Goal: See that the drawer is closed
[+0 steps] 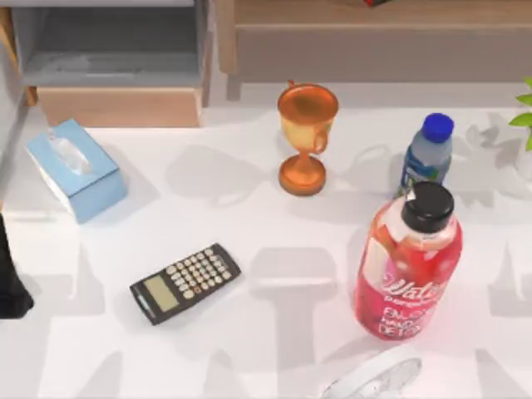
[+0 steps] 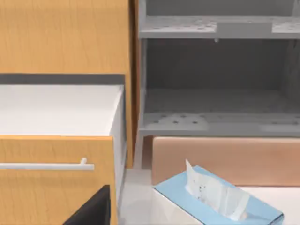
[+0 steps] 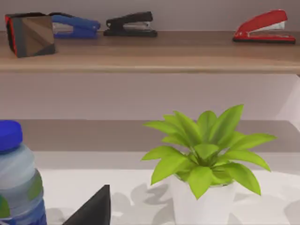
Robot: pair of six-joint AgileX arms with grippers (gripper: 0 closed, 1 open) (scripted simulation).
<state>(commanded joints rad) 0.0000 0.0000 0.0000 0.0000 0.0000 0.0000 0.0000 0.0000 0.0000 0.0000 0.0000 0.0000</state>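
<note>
The drawer (image 1: 116, 71) with white inner walls and a yellow wooden front stands pulled out at the bench's (image 1: 249, 233) back left corner. To its right lies a pale blue tissue box (image 1: 76, 169), apart from it. Beyond that box sit a dark calculator (image 1: 184, 282) and a copper trophy cup (image 1: 306, 137). The left arm (image 1: 12, 278) is near the tissue box; I cannot tell how either arm's fingers are set.
</note>
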